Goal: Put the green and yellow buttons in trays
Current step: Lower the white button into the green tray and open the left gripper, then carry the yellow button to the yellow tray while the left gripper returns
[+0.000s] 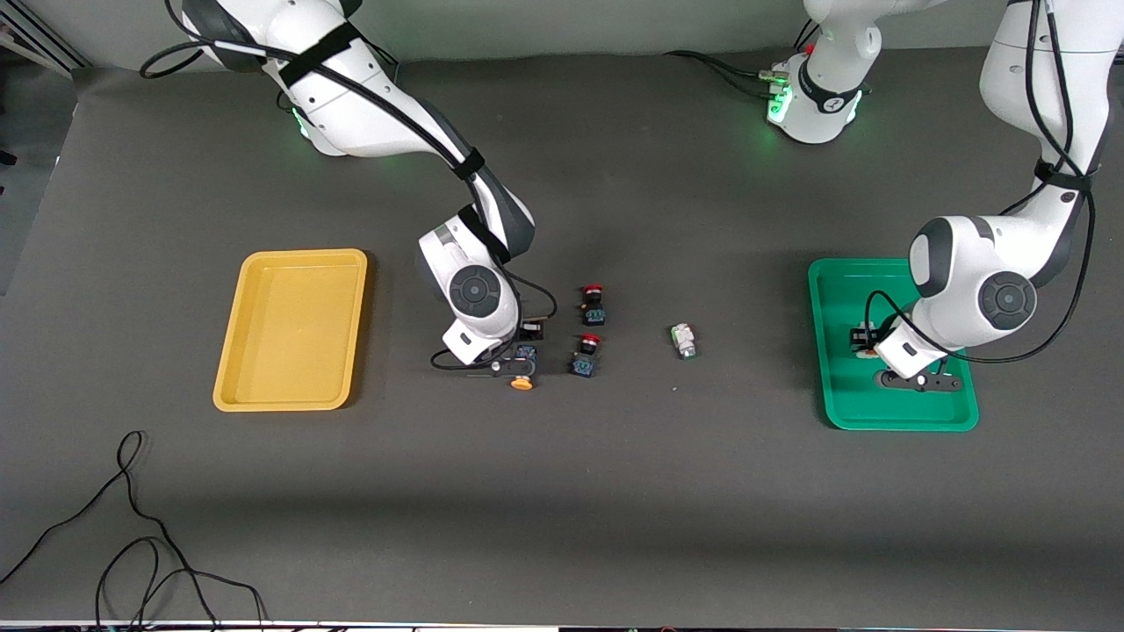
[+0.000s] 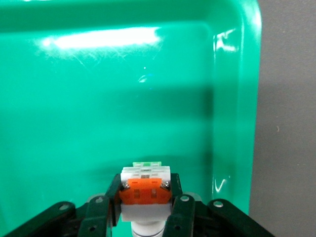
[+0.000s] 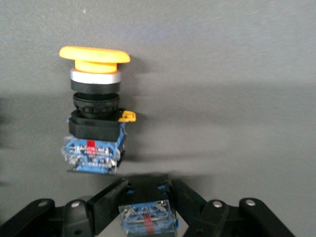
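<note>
The left tool (image 2: 145,217) hangs low over the green tray (image 2: 237,98), its fingers (image 2: 180,210) pinching a white-bodied button with an orange mark (image 2: 145,190) between them. That tray (image 1: 834,386) lies on the counter (image 1: 615,491) at the left arm's end. The right tool (image 3: 146,210) is down at the counter's middle, its fingers (image 3: 106,202) pressed against a black-bodied button with a blue base (image 3: 148,219). Just beside it lies a second black-bodied button with a yellow-orange cap (image 3: 95,106), on its side, apart from the fingers; from the front its cap (image 1: 522,383) shows nearer the camera than the tool. Two red-capped switches (image 1: 594,305) (image 1: 586,355) stand toward the left arm's end from there, and the white button with a green mark (image 1: 683,341) lies between them and the green tray. The yellow tray (image 1: 290,329) sits at the right arm's end.
</note>
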